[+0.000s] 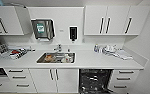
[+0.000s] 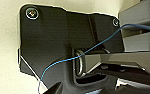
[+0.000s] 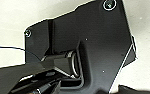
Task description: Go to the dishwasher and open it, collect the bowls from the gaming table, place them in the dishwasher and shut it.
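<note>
White counter [image 1: 91,61]; dishwasher [image 1: 95,81] open, interior dark, cut off; fingers' state indiscernible.

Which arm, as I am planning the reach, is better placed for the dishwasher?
Probably the right: in the head view the open dishwasher lies low, right of the sink, on that arm's side.

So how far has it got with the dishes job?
The first step looks done: the dishwasher under the counter stands open, its dark racks showing, right of the sink. Nothing is visibly in hand now. No lime-green bowls can be made out in the racks, so fetching them, loading them and closing the door appear still left.
</note>
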### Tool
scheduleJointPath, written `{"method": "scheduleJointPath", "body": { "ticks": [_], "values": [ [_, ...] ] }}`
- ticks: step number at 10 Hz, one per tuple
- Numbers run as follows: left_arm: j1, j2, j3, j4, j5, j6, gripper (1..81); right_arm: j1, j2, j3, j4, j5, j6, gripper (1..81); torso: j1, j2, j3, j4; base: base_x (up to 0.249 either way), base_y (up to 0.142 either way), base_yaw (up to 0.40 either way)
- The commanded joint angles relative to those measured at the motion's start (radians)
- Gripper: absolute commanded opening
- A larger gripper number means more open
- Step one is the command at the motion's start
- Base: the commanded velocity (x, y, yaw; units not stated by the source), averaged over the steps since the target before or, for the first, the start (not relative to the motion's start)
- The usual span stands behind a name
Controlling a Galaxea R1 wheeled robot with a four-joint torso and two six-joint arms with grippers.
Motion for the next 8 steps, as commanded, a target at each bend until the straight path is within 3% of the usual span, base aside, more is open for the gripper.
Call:
{"method": "scheduleJointPath", "body": {
  "ticks": [1, 2, 4, 5, 8],
  "values": [
    [-0.035, -0.011, 0.012, 0.009, 0.058, 0.000, 81.1, 0.048, -0.015, 0.002, -0.010, -0.062, -0.003, 81.1, 0.000, 0.000, 0.035, 0.000, 0.000, 0.000, 0.000],
    [-0.034, -0.011, 0.012, 0.009, 0.058, 0.000, 81.1, 0.048, -0.015, 0.001, -0.008, -0.062, -0.003, 81.1, 0.000, 0.000, 0.009, 0.000, 0.000, 0.000, 0.000],
    [-0.035, -0.011, 0.012, 0.009, 0.058, 0.000, 81.1, 0.048, -0.012, -0.007, -0.007, -0.062, -0.003, 81.1, -0.001, 0.000, 0.027, 0.000, 0.000, 0.000, 0.000],
    [-0.035, -0.010, 0.012, 0.009, 0.058, 0.002, 81.1, 0.046, -0.011, -0.012, -0.007, -0.062, -0.003, 81.1, -0.049, 0.100, 0.027, 0.000, 0.000, 0.000, 0.000],
    [-0.034, -0.010, 0.012, 0.009, 0.058, 0.005, 81.1, 0.046, -0.008, -0.015, -0.007, -0.062, -0.003, 81.1, -0.049, 0.138, 0.027, 0.000, 0.000, 0.000, 0.000]
  ]
}}
